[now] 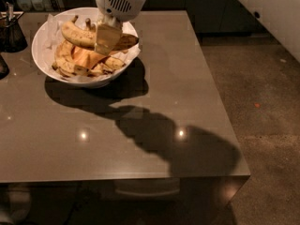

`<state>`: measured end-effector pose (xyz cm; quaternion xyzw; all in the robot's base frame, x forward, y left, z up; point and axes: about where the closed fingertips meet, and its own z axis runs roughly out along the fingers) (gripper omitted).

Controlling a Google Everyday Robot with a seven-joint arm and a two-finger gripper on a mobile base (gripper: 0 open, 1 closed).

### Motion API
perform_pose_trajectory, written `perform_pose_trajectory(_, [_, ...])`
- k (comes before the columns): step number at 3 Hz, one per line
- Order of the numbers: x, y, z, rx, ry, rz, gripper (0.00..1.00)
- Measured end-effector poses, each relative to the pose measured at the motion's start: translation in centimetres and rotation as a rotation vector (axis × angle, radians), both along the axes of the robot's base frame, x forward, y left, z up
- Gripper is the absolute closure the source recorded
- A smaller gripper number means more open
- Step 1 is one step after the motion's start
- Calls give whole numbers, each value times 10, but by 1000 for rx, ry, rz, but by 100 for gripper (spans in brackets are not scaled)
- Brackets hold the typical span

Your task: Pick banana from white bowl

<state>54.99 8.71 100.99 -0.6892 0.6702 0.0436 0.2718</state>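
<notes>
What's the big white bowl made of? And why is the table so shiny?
The white bowl looks like glazed ceramic, maybe plastic: its rim is smooth and glossy. The table looks like polished stone or laminate: it is flat, grey-brown and mirrors small lamp spots. The tool hangs over the bowl, right at the banana.

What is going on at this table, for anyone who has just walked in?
A one-armed robot is holding the banana from the white bowl. Its gripper is low over the bowl, right at the middle of the long speckled banana, which is held up off the other fruit pieces. The bowl sits towards the far left of the grey table, near a dark utensil holder.
</notes>
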Motion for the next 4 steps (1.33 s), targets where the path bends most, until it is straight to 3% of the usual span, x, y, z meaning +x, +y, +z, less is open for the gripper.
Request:
perform_pose_trajectory(1, [-36, -4, 0, -2, 23, -25, 100])
perform_pose_trajectory(3, [-134, -23, -6, 32, 90, -155, 100])
perform_pose_trajectory(4, [-139, -21, 3, 36, 70, -147, 100])
